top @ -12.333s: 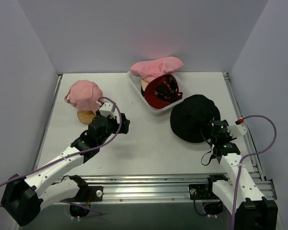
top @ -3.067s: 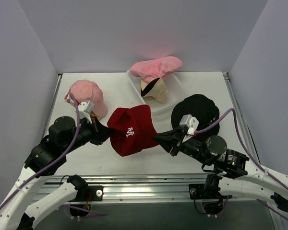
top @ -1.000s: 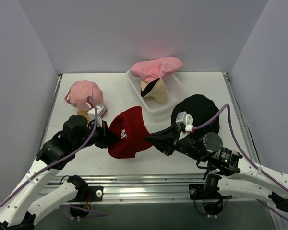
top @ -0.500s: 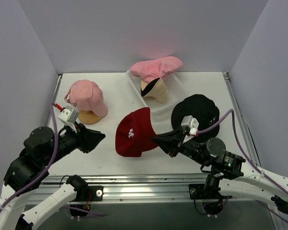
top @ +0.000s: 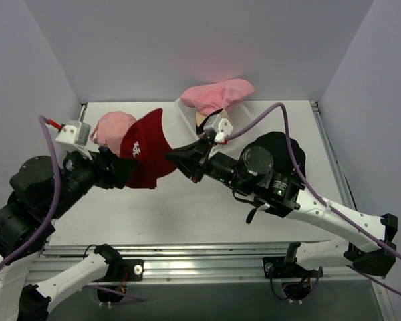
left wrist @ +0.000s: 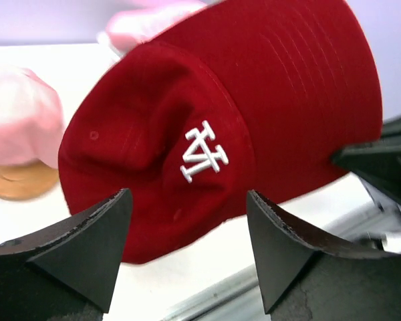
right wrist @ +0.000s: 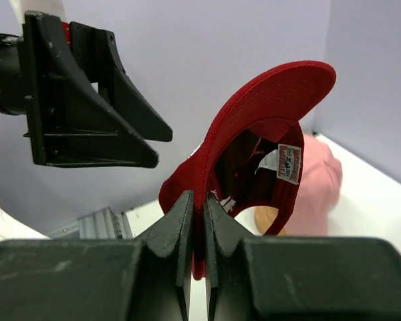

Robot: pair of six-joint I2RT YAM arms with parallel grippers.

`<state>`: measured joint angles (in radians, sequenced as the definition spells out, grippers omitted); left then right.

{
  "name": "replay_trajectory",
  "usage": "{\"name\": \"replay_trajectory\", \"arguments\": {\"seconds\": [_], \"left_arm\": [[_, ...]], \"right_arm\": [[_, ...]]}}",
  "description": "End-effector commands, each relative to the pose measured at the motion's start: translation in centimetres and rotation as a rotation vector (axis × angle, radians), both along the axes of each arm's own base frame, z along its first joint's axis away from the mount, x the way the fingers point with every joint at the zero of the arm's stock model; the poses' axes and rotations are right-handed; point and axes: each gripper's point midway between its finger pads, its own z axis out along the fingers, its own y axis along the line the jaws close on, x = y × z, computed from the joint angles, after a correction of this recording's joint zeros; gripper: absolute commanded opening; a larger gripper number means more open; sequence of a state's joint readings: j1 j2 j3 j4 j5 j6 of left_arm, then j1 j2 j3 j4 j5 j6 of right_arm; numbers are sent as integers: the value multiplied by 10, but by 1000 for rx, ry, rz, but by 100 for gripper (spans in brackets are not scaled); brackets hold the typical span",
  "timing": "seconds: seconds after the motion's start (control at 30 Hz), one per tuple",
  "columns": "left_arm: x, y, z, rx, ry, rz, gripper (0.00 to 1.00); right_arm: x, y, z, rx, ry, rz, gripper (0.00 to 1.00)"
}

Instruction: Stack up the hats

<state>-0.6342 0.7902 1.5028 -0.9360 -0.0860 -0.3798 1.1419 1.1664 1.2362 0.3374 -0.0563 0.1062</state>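
**Red cap aloft, bound for the pink cap**

Top: my right gripper (top: 182, 158) pinches the red cap (top: 144, 148) by its brim, raised beside the pink cap (top: 112, 127). My left gripper (top: 120, 170) is spread and empty. Next, I judge: settle it over the pink one.

Left wrist: fingers apart. Whether the caps touch, I cannot tell.

Right wrist: jaws clenched on the brim, crown front hidden.

black hat (top: 293, 148) partly hidden, pink cap (left wrist: 17, 120) blurred

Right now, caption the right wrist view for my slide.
Right claw pinches the red cap by its brim, open left claw nearby.
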Motion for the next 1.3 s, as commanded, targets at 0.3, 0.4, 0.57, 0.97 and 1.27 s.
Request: {"name": "replay_trajectory", "arguments": {"seconds": [0.3,0.4,0.57,0.97,1.27], "left_arm": [[79,39,55,126,45,267,81],[105,58,43,128,85,289,82],[144,56,22,32,177,194,81],[172,120,-12,18,182,392,84],[176,156,-17,-284,189,375,82]], "right_arm": [[103,-2,105,431,-135,283,0],[116,17,97,386,-135,346,0],[132,24,95,365,-185,374,0],[137,14,113,492,-262,478,0],[157,9,95,578,-204,568,0]]}}
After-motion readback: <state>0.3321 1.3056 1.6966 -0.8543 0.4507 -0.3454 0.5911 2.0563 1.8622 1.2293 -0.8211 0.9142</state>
